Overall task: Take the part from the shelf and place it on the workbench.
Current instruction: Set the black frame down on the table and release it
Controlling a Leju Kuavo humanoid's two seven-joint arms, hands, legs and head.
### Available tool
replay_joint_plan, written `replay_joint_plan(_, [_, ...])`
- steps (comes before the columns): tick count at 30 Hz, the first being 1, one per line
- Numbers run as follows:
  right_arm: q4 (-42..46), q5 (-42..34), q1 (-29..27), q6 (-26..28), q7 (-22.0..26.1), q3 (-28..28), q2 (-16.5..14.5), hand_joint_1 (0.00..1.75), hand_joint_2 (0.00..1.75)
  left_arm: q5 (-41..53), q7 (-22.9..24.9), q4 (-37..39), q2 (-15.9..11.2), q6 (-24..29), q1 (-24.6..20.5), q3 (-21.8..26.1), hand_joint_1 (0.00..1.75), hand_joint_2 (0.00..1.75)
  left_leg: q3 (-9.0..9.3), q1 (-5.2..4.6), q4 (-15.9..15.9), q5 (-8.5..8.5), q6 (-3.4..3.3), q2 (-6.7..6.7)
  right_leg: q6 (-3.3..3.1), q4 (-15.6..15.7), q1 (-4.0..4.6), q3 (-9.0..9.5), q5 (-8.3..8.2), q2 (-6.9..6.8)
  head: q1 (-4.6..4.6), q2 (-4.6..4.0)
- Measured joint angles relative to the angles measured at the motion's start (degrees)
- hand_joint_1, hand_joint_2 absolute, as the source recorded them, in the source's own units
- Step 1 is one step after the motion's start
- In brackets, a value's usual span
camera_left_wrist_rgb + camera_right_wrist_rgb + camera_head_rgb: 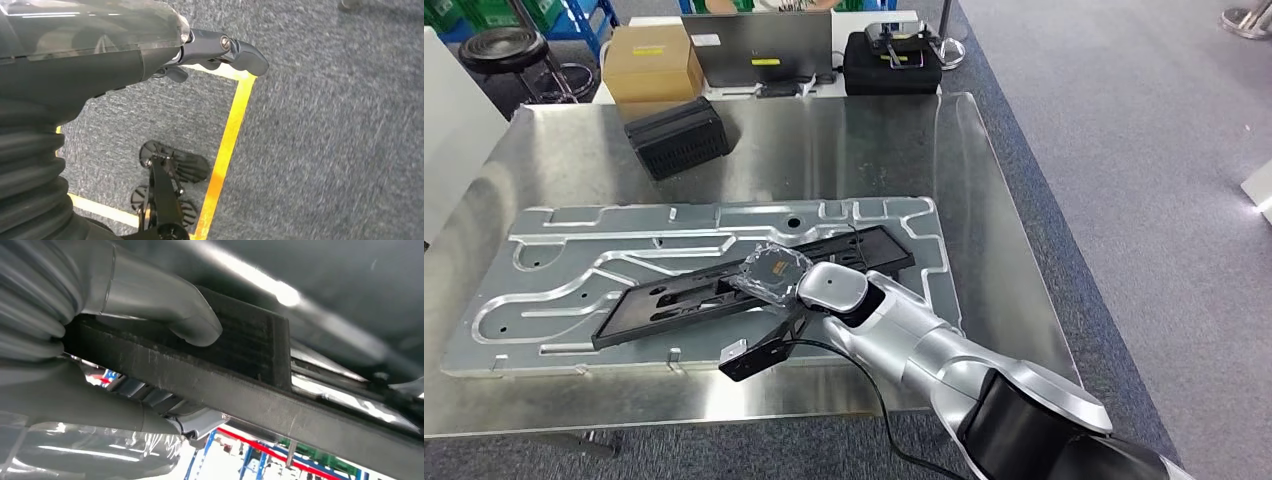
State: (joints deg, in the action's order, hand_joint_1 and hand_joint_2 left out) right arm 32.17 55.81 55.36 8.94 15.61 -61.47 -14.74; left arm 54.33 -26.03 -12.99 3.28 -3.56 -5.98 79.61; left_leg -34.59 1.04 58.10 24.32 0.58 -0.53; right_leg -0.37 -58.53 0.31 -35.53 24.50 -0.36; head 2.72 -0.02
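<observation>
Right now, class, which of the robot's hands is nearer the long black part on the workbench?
Right. The right hand grips the black part over the workbench; the left hand hangs above the floor, away from it.

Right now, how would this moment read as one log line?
right hand: grips black part | part: over metal plate on workbench | left hand: holds nothing

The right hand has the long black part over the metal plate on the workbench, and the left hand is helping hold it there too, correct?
Not quite. The right hand does grip the long black part over the metal plate on the workbench. But the left hand isn't helping: the left wrist view shows it hanging over the carpeted floor, holding nothing.
</observation>
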Motion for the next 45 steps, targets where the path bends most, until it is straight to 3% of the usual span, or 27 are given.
replay_joint_plan(3, [-0.8, -1.2, -1.0, -0.4, 0.3, -0.4, -0.8, 1.75, 1.75, 0.1, -0.6, 0.0, 0.0, 0.2, 0.0, -0.4, 0.0, 1.75, 0.13, 0.02, 0.1, 0.38, 0.94, -0.06, -0.83, 0.7, -0.16, 0.39, -0.3, 0.27, 0.01, 0.0])
replay_joint_plan(5, [-1.4, -2.0, -1.3, -1.3, 0.2, -0.7, -1.4, 0.87, 0.87, -0.1, -1.2, 0.0, 0.1, 0.4, 0.0, -0.6, 0.0, 1.75, -1.22, 0.11, 3.7, 2.78, 1.39, 0.02, -1.43, 1.3, -0.54, 0.91, -0.57, 0.26, 0.02, 0.0])
replay_joint_plan(7, [-2.2, -2.7, -1.8, -2.2, -0.1, -1.1, -1.8, 0.0, 0.0, -0.3, -1.7, 0.1, 0.2, 0.9, 0.2, -0.7, 0.0, 1.75, -4.47, 0.17, 11.1, 6.43, 1.76, 0.07, -1.71, 1.4, -0.44, 1.05, -0.53, 0.27, 0.02, 0.0])
replay_joint_plan(8, [-2.5, -3.0, -2.2, -2.5, -0.2, -1.4, -1.9, 0.0, 0.0, -0.3, -1.9, 0.0, 0.2, 1.1, 0.3, -0.7, 0.0, 1.75, -5.95, 0.21, 14.2, 7.5, 1.92, 0.08, -1.76, 1.3, -0.4, 1.06, -0.5, 0.34, 0.02, 0.0])
replay_joint_plan(9, [-2.9, -3.3, -2.5, -2.7, -0.2, -1.5, -1.9, 0.0, 0.0, -0.3, -2.0, 0.1, 0.2, 1.3, 0.4, -0.8, 0.0, 1.75, -6.58, 0.25, 15.6, 7.52, 2.05, 0.08, -1.76, 1.3, -0.4, 1.06, -0.47, 0.45, 0.02, 0.0])
replay_joint_plan(10, [-3.1, -3.5, -2.7, -2.8, -0.3, -1.6, -1.9, 0.0, 0.0, -0.3, -2.0, 0.1, 0.2, 1.4, 0.5, -0.8, 0.0, 1.31, -6.06, 0.31, 14.5, 6.43, 2.13, 0.08, -1.71, 1.2, -0.43, 1.09, -0.42, 0.6, 0.02, 0.0])
replay_joint_plan(13, [-3.5, -4.5, -2.7, -2.0, -0.4, -1.7, -1.9, 0.0, 0.0, -0.4, -2.4, 0.0, 0.2, 1.6, 0.6, -0.8, 0.0, 0.0, -0.39, 0.47, 3.4, 1.58, 1.95, 0.17, -1.12, 0.5, -0.46, 1.1, -0.05, 1.18, 0.02, 0.0])
replay_joint_plan(15, [-3.5, -5.7, -2.6, -0.8, -0.2, -1.7, -1.9, 0.0, 0.0, -0.6, -2.8, 0.0, 0.2, 1.6, 0.5, -0.8, 0.0, 0.0, 1.34, 0.28, 0.1, 1.04, 1.26, 0.25, -0.55, 0.2, -0.29, 1.0, 0.08, 1.46, 0.02, 0.0])
replay_joint_plan(18, [-3.0, -9.2, -2.8, 1.4, 1.2, -0.7, -1.5, 0.0, 0.0, -0.7, -3.0, 0.0, 0.2, 1.5, 0.4, -0.8, 0.0, 0.0, 1.26, 0.24, -0.1, 0.72, -0.01, 0.18, 0.4, 0.1, -0.28, 0.86, 0.17, 1.5, 0.01, 0.0])
replay_joint_plan(19, [-2.4, -11.0, -2.8, 2.3, 2.0, 0.1, -1.2, 0.0, 0.0, -0.6, -3.0, 0.0, 0.2, 1.5, 0.4, -0.9, 0.0, 0.0, 1.21, 0.34, -0.2, 0.51, -0.43, 0.13, 0.73, -1.0, -0.34, 0.4, 0.97, 1.38, 0.01, 0.0])
replay_joint_plan(20, [-1.6, -13.0, -2.9, 3.1, 3.1, 1.1, -0.9, 0.0, 0.0, -0.5, -3.0, 0.0, 0.2, 1.4, 0.4, -0.9, 0.0, 0.0, 1.15, 0.44, -0.4, 0.32, -0.76, 0.08, 1.02, -3.2, -0.41, -0.57, 2.41, 1.24, 0.01, 0.0])
replay_joint_plan(22, [0.6, -18.0, -3.4, 4.5, 5.7, 3.7, 0.1, 0.0, 0.0, -0.4, -3.0, 0.0, 0.2, 1.4, 0.4, -0.9, 0.0, 0.0, 0.92, 0.4, -0.4, 0.17, -1.08, 0.04, 1.48, -10.7, -0.59, -4.05, 6.41, 1.02, 0.0, 0.0])
replay_joint_plan(24, [3.1, -22.5, -4.4, 5.2, 8.0, 6.4, 1.3, 0.0, 0.0, -0.3, -3.0, 0.0, 0.2, 1.4, 0.5, -0.9, 0.0, 0.0, 0.81, 0.36, -0.3, 0.15, -1.11, 0.04, 1.7, -16.4, -0.68, -6.75, 8.21, 0.94, 0.0, 0.0])
replay_joint_plan(25, [4.2, -23.8, -4.8, 5.4, 8.7, 7.6, 1.8, 0.0, 0.0, -0.2, -3.0, 0.0, 0.2, 1.4, 0.5, -0.9, 0.0, 0.0, 0.81, 0.35, -0.3, 0.15, -1.1, 0.05, 1.67, -16.1, -0.69, -6.62, 7.45, 0.9, 0.01, 0.0])
replay_joint_plan(26, [5.3, -24.6, -5.0, 5.4, 9.1, 8.8, 2.2, 0.0, 0.0, -0.2, -3.0, 0.0, 0.2, 1.4, 0.5, -0.9, 0.0, 0.0, 0.85, 0.34, -0.3, 0.17, -1.06, 0.05, 1.5, -13.4, -0.67, -5.28, 5.69, 0.84, 0.01, 0.0])
replay_joint_plan(28, [7.0, -25.2, -5.1, 5.4, 9.5, 10.6, 2.8, 0.0, 0.0, -0.2, -3.0, 0.1, 0.2, 1.4, 0.4, -0.9, 0.0, 0.0, 0.88, 0.21, -0.1, 0.27, -0.81, 0.04, 0.84, -5.0, -0.48, -1.11, 1.93, 0.63, 0.01, 0.0])
replay_joint_plan(30, [8.2, -25.4, -5.2, 5.5, 9.7, 11.8, 3.1, 0.0, 0.0, -0.1, -3.0, 0.1, 0.2, 1.4, 0.4, -1.0, 0.0, 0.0, 0.81, 0.06, -0.1, 0.32, -0.26, 0.02, 0.23, -0.1, -0.14, 1.1, 0.45, 0.47, 0.01, 0.0])
replay_joint_plan(34, [9.7, -25.5, -5.6, 5.5, 9.8, 13.0, 3.5, 0.0, 0.0, 0.0, -2.9, 0.1, 0.2, 1.4, 0.3, -1.0, 0.0, 0.0, 0.65, 0.1, 0.4, 0.92, 0.99, 0.02, -0.89, 1.0, -0.26, 1.43, 0.02, 0.52, 0.02, 0.0])
replay_joint_plan(36, [10.2, -25.5, -5.7, 5.5, 9.8, 13.3, 3.6, 0.0, 0.0, 0.1, -2.9, 0.1, 0.2, 1.4, 0.3, -1.0, 0.0, 0.0, -1.33, 0.21, 5.0, 3.78, 1.37, 0.09, -1.42, 1.5, -0.48, 1.68, -0.24, 0.49, 0.02, 0.0])
replay_joint_plan(38, [10.5, -26.5, -6.2, 6.3, 10.4, 13.6, 3.6, 0.0, 0.0, 0.1, -2.9, 0.1, 0.2, 1.4, 0.4, -1.0, 0.0, 0.0, -4.92, 0.23, 12.8, 7.21, 1.7, 0.12, -1.62, 1.5, -0.39, 1.67, -0.22, 0.52, 0.02, 0.0])
replay_joint_plan(39, [10.8, -27.9, -6.6, 6.9, 11.2, 14.0, 3.7, 0.0, 0.0, 0.2, -2.9, 0.1, 0.2, 1.4, 0.4, -1.0, 0.0, 0.0, -6.19, 0.23, 15.4, 7.84, 1.81, 0.13, -1.64, 1.5, -0.35, 1.67, -0.18, 0.54, 0.02, 0.0])
replay_joint_plan(40, [11.4, -30.0, -7.1, 7.5, 12.3, 14.6, 3.9, 0.0, 0.0, 0.2, -2.9, 0.1, 0.2, 1.4, 0.4, -1.0, 0.0, 0.0, -6.51, 0.24, 15.8, 7.34, 1.88, 0.13, -1.61, 1.4, -0.34, 1.67, -0.13, 0.58, 0.02, 0.0])
replay_joint_plan(41, [12.1, -32.5, -7.6, 7.9, 13.5, 15.4, 4.1, 0.0, 0.0, 0.2, -2.8, 0.1, 0.2, 1.3, 0.4, -1.0, 0.0, 0.0, -5.66, 0.26, 13.9, 5.78, 1.88, 0.12, -1.52, 1.2, -0.37, 1.69, -0.04, 0.64, 0.02, 0.0])
replay_joint_plan(43, [15.1, -39.4, -8.3, 7.6, 16.0, 17.8, 4.8, 0.0, 0.0, 0.3, -2.7, 0.1, 0.1, 1.3, 0.4, -1.0, 0.0, 0.0, -1.86, 0.25, 6.0, 1.99, 1.7, 0.15, -1.1, 0.8, -0.37, 1.65, 0.3, 0.74, 0.02, 0.0])
replay_joint_plan(45, [19.2, -47.2, -8.9, 6.0, 18.0, 21.1, 6.3, 0.0, 0.0, 0.3, -2.8, 0.1, 0.1, 1.1, 0.3, -1.0, 0.0, 0.0, 0.51, 0.05, 0.9, 0.5, 1.04, 0.32, -0.53, 0.3, -0.21, 1.43, 0.59, 0.75, 0.01, 0.0])
